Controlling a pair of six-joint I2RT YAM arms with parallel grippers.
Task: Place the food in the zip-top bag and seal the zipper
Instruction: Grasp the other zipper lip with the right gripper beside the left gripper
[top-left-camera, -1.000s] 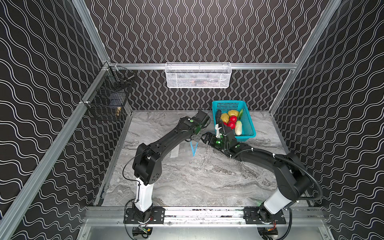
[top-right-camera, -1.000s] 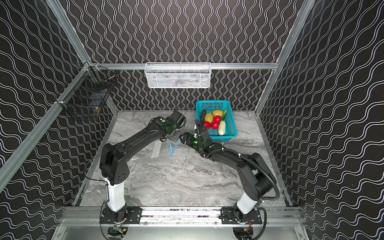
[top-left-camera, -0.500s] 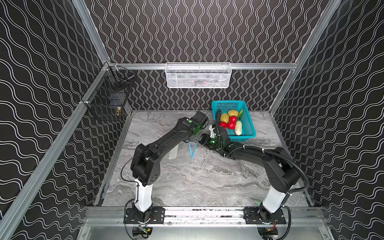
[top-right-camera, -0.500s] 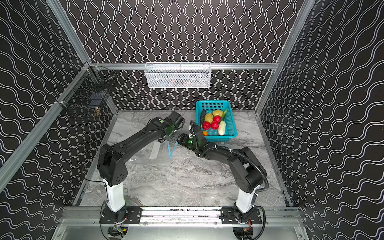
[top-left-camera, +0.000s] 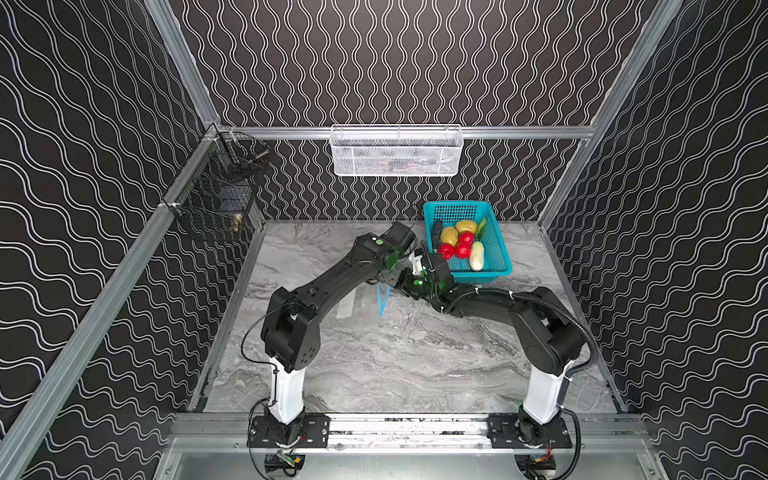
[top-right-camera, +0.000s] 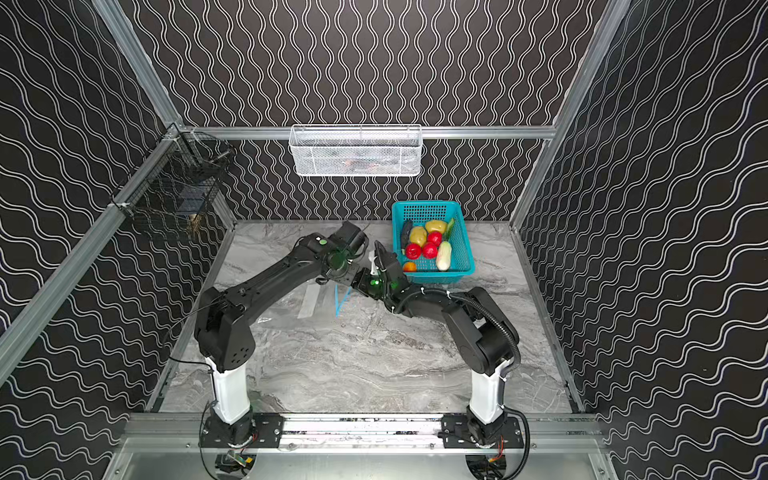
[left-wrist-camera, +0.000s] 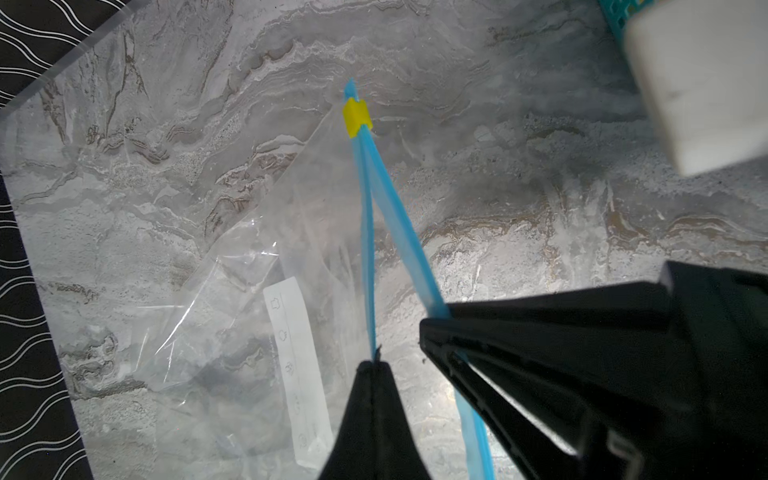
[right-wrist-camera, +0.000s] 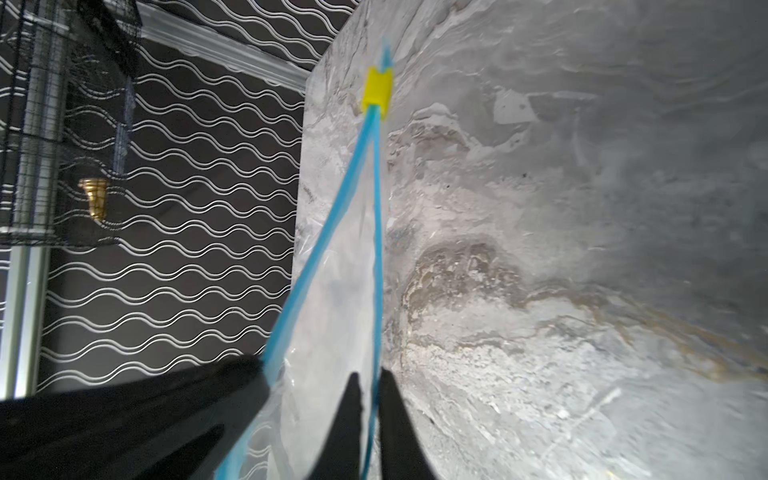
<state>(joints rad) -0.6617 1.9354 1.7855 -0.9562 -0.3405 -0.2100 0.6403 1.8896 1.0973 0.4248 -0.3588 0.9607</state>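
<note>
Left gripper and right gripper hold the zipper lips in a narrow V.
Each is clamped shut on one blue lip. In a top view the zip-top bag lies flat at 9 o'clock from them, and the food sits in the teal basket at 2 o'clock. Pulling wider could slip a lip from its pinch or drag the light bag. The wrist views show both pinches and the yellow slider; the top views hide the fingertips but show the food.

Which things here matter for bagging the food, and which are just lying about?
Job: zip-top bag, zipper, yellow slider, food.
Lying about: teal basket (only holds the food), white mesh basket, black wire basket.
</note>
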